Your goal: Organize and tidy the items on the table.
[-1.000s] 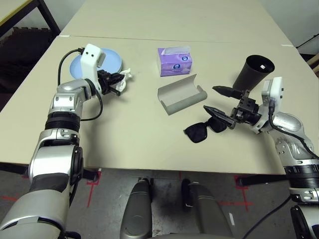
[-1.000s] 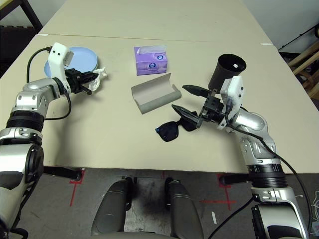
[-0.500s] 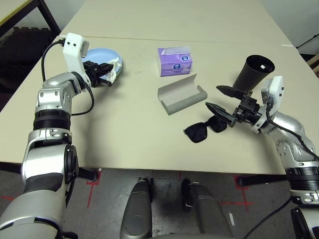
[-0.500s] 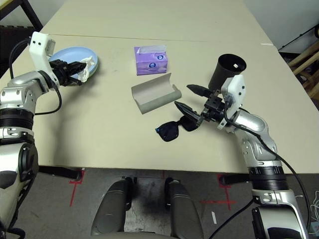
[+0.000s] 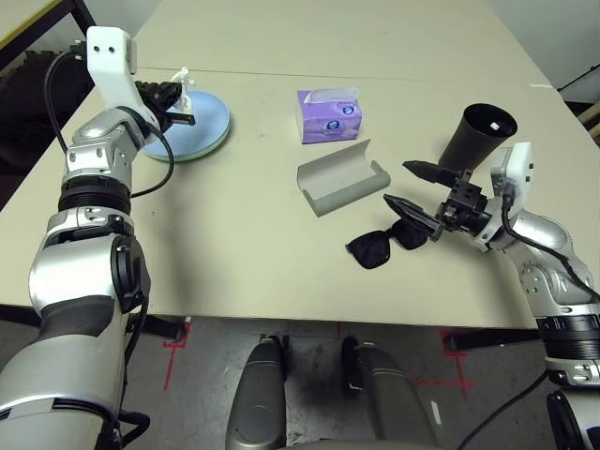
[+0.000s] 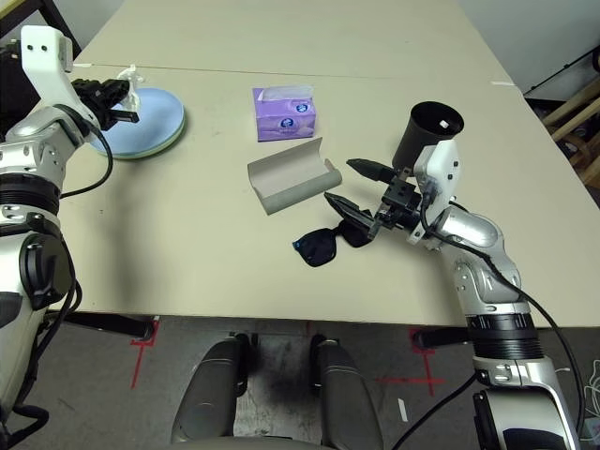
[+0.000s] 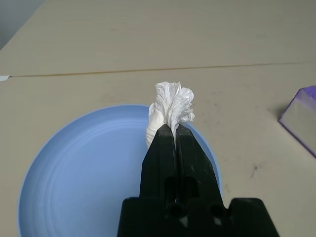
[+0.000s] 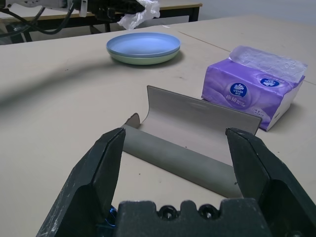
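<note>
Beige matte counter (image 5: 244,234) below: my left pincer (image 7: 174,129) pinches the crumpled white tissue wad (image 7: 170,107) over stacked light blue and pale green plates (image 7: 89,168); the thin hold may slip. Right pincer (image 8: 180,148) stays spread.

— Worktop: what carries everything?
— A large, matte beige rectangular tabletop (image 5: 234,244), with a second beige tabletop (image 5: 319,33) butted against its far edge along a thin seam.

— Floor?
— Grey concrete floor (image 6: 281,361) below the near edge, with red tape marks (image 6: 141,349).

— Other furniture?
— A black metal frame (image 5: 89,23) past the far left corner; wooden slats (image 6: 577,117) off the right edge.
</note>
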Robot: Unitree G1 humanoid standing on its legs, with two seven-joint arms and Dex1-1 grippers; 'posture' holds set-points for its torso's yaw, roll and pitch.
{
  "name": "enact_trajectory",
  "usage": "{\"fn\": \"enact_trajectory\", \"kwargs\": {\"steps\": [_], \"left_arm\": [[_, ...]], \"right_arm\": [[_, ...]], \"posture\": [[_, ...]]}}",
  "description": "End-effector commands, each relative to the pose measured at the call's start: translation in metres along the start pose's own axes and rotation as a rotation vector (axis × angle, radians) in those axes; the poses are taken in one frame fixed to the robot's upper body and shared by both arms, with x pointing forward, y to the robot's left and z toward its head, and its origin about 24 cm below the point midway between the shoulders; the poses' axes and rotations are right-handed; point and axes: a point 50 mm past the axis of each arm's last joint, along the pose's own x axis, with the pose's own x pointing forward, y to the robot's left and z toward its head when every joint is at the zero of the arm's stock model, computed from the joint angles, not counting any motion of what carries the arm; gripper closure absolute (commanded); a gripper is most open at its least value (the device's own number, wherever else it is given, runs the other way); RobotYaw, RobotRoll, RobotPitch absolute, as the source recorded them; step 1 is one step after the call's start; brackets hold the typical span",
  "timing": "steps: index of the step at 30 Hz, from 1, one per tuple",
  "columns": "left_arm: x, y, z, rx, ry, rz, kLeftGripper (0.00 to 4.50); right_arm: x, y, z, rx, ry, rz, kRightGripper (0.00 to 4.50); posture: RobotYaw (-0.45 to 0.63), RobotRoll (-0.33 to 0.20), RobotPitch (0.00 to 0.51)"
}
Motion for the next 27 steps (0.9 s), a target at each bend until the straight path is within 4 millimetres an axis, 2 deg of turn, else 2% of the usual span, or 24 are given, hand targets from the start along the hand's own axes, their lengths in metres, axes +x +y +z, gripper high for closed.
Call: {"fn": "enact_trajectory", "kwargs": {"steps": [1, 4, 12, 16, 23, 27], "left_arm": [[0.002, -0.002, -0.001, 0.018, 0.015, -0.016, 4.03], [0.002, -0.003, -0.001, 0.023, 0.011, -0.028, 3.12], [-0.002, -0.006, -0.005, 0.029, -0.020, -0.121, 0.01], [-0.007, -0.006, -0.010, 0.033, -0.026, -0.207, 0.01], [-0.027, -0.024, -0.031, -0.032, -0.064, -0.556, 0.01], [-0.036, -0.031, -0.032, -0.074, -0.102, -0.734, 0.01]], "right_arm": [[-0.002, 0.004, -0.002, 0.002, 0.007, 0.012, 0.00], [-0.002, 0.004, -0.003, 0.002, 0.006, 0.012, 0.00], [-0.003, 0.001, -0.003, -0.003, 0.006, 0.008, 0.00], [-0.003, -0.001, -0.003, -0.007, 0.005, 0.005, 0.00], [-0.005, -0.002, -0.003, -0.011, 0.009, 0.006, 0.00], [-0.006, -0.004, -0.001, -0.015, 0.012, 0.014, 0.00]], "posture": [[0.15, 0.000, 0.176], [0.16, 0.000, 0.176], [0.16, 0.000, 0.177], [0.16, 0.000, 0.178], [0.16, 0.000, 0.184], [0.16, 0.000, 0.189]]}}
